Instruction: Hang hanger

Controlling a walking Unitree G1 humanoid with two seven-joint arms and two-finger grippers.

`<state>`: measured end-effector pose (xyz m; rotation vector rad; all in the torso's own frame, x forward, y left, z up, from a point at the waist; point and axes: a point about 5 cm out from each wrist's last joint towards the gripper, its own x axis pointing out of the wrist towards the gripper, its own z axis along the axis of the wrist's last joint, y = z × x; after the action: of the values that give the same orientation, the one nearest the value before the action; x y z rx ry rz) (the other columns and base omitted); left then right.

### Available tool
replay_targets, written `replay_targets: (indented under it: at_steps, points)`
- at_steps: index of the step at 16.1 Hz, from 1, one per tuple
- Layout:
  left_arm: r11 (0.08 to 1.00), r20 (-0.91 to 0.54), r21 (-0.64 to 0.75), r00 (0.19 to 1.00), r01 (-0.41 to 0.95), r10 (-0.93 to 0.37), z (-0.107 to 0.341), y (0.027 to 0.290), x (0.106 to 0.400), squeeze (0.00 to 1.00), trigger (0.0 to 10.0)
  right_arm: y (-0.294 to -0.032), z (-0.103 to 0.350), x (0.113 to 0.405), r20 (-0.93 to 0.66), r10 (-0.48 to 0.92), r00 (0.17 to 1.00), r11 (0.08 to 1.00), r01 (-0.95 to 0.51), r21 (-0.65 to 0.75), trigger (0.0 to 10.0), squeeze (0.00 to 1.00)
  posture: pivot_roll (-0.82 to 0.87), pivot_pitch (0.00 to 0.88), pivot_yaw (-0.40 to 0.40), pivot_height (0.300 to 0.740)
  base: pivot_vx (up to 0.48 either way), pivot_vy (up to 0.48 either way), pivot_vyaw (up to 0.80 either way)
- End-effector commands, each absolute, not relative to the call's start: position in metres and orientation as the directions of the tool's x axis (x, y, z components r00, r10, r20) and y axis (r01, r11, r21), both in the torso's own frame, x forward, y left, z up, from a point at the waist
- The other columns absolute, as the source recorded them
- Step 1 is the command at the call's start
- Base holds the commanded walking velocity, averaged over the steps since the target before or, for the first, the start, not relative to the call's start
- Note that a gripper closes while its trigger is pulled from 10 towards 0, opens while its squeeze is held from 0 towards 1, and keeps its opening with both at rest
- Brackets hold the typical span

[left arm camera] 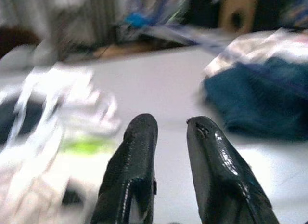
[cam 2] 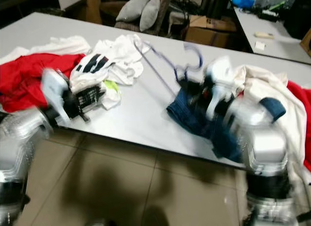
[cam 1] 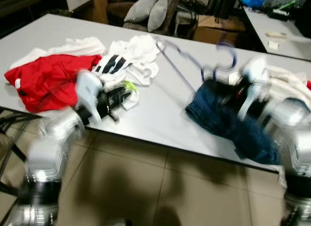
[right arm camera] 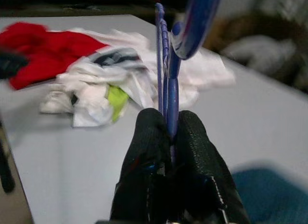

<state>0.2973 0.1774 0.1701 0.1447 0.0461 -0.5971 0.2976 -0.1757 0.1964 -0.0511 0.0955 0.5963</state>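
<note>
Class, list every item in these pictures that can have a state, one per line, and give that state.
Blue wire hanger: gripped, lifted off the table.
Right hand: shut on the hanger.
Left hand: open, holding nothing, near the table's front edge.
Dark blue denim garment: crumpled, hanging partly over the table edge.
Red cloth garment: crumpled on the grey table.
White garment with black stripes: bunched in a heap.

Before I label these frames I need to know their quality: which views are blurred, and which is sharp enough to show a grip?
Both eye views are motion-smeared, worst on the arms; the blue hanger shows as a faint streak. The left wrist view has a blurred background but a fairly crisp left gripper, fingers apart. The right wrist view is sharpest up close: the right gripper pinches the hanger, with soft clothes behind.
</note>
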Motion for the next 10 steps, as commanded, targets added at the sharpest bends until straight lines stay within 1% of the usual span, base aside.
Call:
replay_targets:
  at_steps: [1, 2, 3, 4, 5, 6, 7, 8, 10]
  points:
    - [0.873, -0.089, 0.138, 0.884, 0.468, -0.459, 0.166, 0.173, 0.294, 0.00, 10.0, -0.180, 0.197, 0.290, -0.099, 0.457, 0.884, 0.888, -0.459, 0.007, 10.0, 0.00, 0.02, 0.000, -0.071, 0.740, 0.000, 0.000, 0.00]
    - [0.906, -0.055, 0.117, 0.913, 0.408, -0.404, 0.165, 0.172, 0.292, 0.00, 10.0, -0.180, 0.196, 0.285, -0.083, 0.398, 0.914, 0.917, -0.399, 0.009, 10.0, 0.00, 0.02, 0.000, -0.067, 0.740, 0.000, 0.000, 0.00]
    - [0.908, -0.044, 0.112, 0.915, 0.404, -0.401, 0.165, 0.170, 0.292, 0.00, 10.0, -0.182, 0.197, 0.283, -0.064, 0.361, 0.930, 0.932, -0.363, -0.012, 10.0, 0.00, 0.02, 0.000, -0.067, 0.740, 0.000, 0.000, 0.00]
    - [0.905, -0.014, 0.020, 0.905, 0.425, -0.425, 0.162, 0.160, 0.291, 0.00, 10.0, -0.185, 0.188, 0.276, -0.026, 0.305, 0.952, 0.952, -0.304, 0.029, 10.0, 0.00, -0.01, 0.000, -0.044, 0.740, 0.000, 0.000, 0.00]
    - [0.911, 0.011, 0.000, 0.911, 0.411, -0.411, 0.160, 0.156, 0.293, 0.00, 10.0, -0.185, 0.181, 0.270, -0.022, 0.253, 0.967, 0.967, -0.252, 0.047, 10.0, 0.00, -0.03, 0.000, -0.026, 0.740, 0.000, 0.000, 0.00]
    - [0.915, -0.008, 0.008, 0.915, 0.404, -0.404, 0.156, 0.151, 0.294, 0.00, 10.0, -0.184, 0.178, 0.262, -0.035, 0.229, 0.973, 0.972, -0.227, 0.055, 10.0, 0.00, -0.04, 0.000, -0.008, 0.740, 0.000, 0.000, 0.00]
    - [0.910, -0.013, 0.024, 0.910, 0.415, -0.415, 0.155, 0.148, 0.293, 0.00, 10.0, -0.181, 0.168, 0.254, -0.156, 0.211, 0.965, 0.976, -0.199, 0.088, 10.0, 0.00, -0.05, 0.000, -0.001, 0.740, 0.000, 0.000, 0.00]
    - [0.909, -0.008, 0.015, 0.909, 0.416, -0.416, 0.156, 0.149, 0.293, 0.00, 10.0, -0.179, 0.166, 0.252, -0.173, 0.214, 0.961, 0.975, -0.200, 0.094, 10.0, 0.00, -0.05, 0.000, -0.007, 0.740, 0.000, 0.000, 0.00]
    - [0.917, -0.018, 0.019, 0.917, 0.398, -0.397, 0.155, 0.154, 0.293, 0.00, 10.0, -0.173, 0.163, 0.250, -0.112, 0.206, 0.972, 0.969, -0.187, 0.164, 10.0, 0.00, -0.04, 0.000, -0.021, 0.740, 0.000, 0.000, 0.00]
